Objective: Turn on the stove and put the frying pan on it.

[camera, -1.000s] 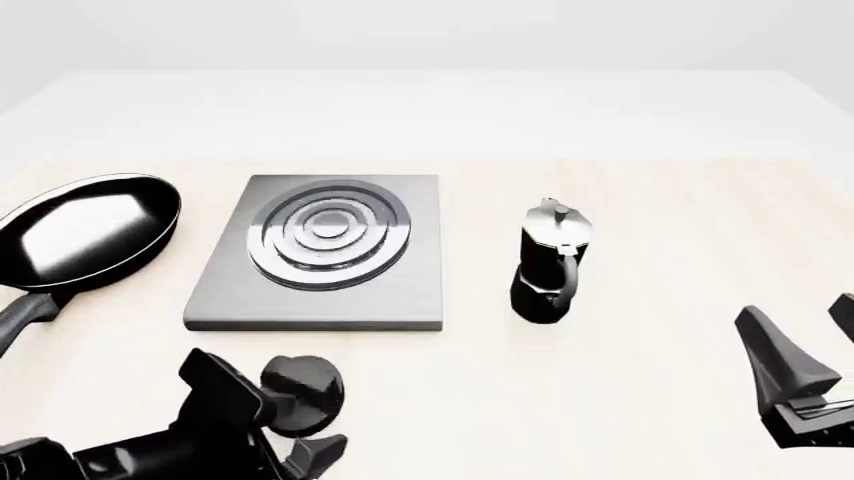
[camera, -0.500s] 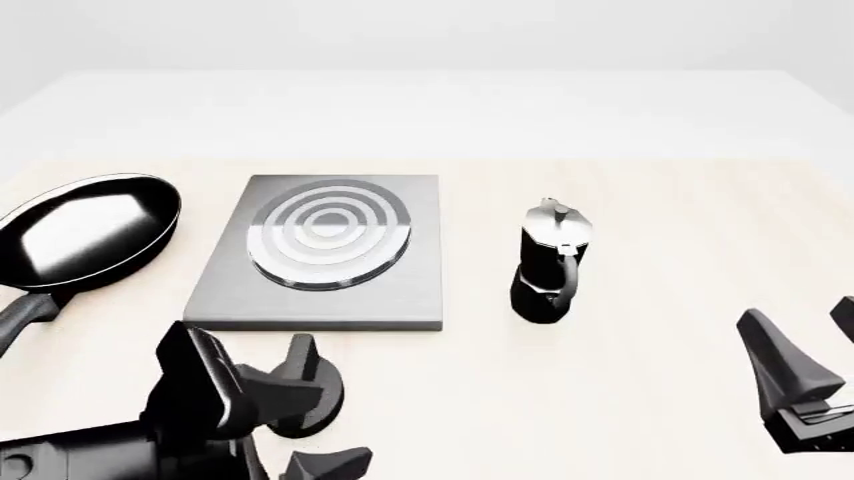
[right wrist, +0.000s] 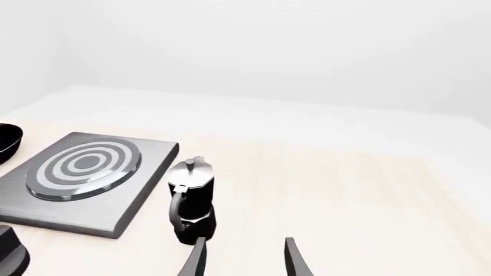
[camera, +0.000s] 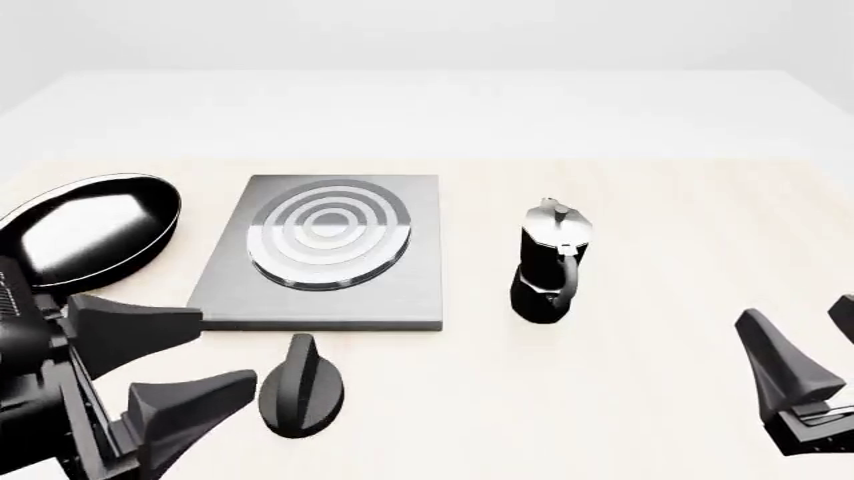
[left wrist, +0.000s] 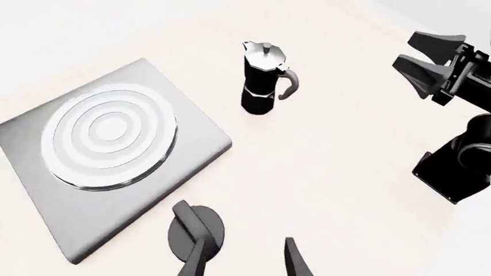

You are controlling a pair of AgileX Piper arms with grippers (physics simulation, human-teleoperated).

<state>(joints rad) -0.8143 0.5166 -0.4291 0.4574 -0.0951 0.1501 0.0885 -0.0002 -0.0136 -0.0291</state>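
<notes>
The grey stove slab (camera: 327,262) with burner rings lies mid-table; it also shows in the left wrist view (left wrist: 107,172) and the right wrist view (right wrist: 84,178). Its black knob (camera: 300,385) sits on the table in front of it, ridge pointing away from me, and also shows in the left wrist view (left wrist: 195,233). The black frying pan (camera: 87,230) lies left of the stove. My left gripper (camera: 227,348) is open and empty, just left of the knob and apart from it. My right gripper (camera: 801,325) is open and empty at the front right.
A black moka pot (camera: 547,265) with a silver lid stands right of the stove, between it and my right gripper; it also shows in the left wrist view (left wrist: 263,80) and the right wrist view (right wrist: 192,198). The table's far edge runs behind the stove.
My left gripper has let go of the knob and drawn back to the left. The knob's ridge has turned to point away from me. The burner rings look lighter than two seconds ago.
</notes>
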